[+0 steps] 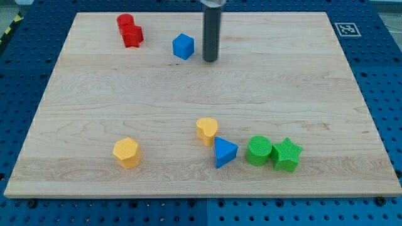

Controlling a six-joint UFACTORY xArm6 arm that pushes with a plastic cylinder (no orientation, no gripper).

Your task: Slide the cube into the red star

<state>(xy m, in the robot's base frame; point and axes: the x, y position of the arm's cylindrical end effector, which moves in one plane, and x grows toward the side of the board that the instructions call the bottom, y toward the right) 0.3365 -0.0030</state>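
We see a pale wood-grained worktop (188, 94) on a blue perforated base (383, 75). Our tip (210, 61) is dark grey. Just to its left sits a blue cube (183, 46); farther left, two red blocks (130, 31). Below it lie two orange blocks (206, 130), a blue triangle (224, 152) and two green blocks (274, 152).

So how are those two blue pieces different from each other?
The blue cube is a boxy shape; the blue triangle is a wedge with a pointed end. The cube sits near the view's top, just left of my tip, with clear wood around it. The triangle lies near the view's bottom, close against the yellow heart. The triangle also looks somewhat larger in this view. Both share the same blue and rest on the wooden board.
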